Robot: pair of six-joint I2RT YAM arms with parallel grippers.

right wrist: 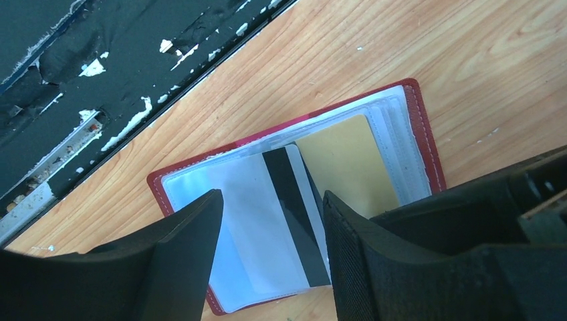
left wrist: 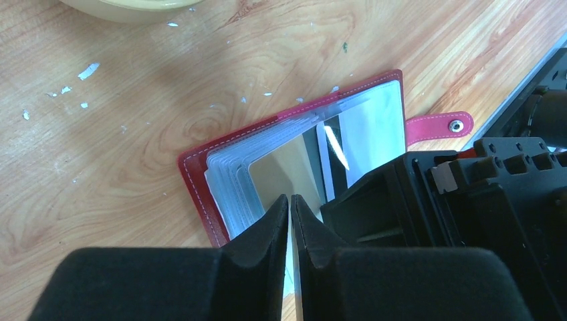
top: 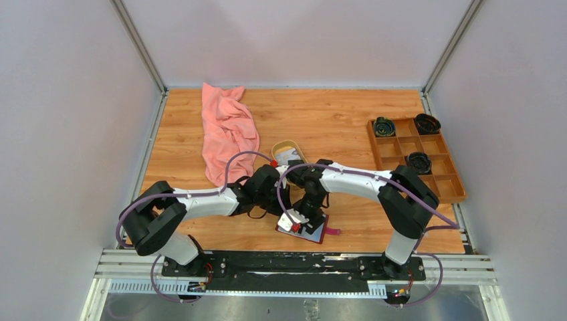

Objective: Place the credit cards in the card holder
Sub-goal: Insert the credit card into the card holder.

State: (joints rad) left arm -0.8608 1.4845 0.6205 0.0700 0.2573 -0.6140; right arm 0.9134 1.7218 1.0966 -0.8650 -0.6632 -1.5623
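Note:
The dark red card holder [top: 317, 234] lies open on the wood near the table's front edge, its clear sleeves fanned out [left wrist: 197, 177] [right wrist: 428, 127]. A white credit card [right wrist: 289, 194] with a black stripe sits in a sleeve at the fold [left wrist: 332, 150]. My right gripper [right wrist: 271, 195] hangs open just above the right-hand page, nothing between its fingers [top: 309, 219]. My left gripper [left wrist: 290, 199] is shut over the tan page, a thin pale sheet, apparently a clear sleeve, pinched edge-on between its pads [top: 286, 217].
An oval tan dish [top: 277, 148] [left wrist: 127, 5] stands just behind the grippers with something pale in it. A pink cloth [top: 227, 130] lies at the back left. A wooden compartment tray [top: 444, 160] holding dark round things sits at the right. The black front rail [right wrist: 100, 60] is close by.

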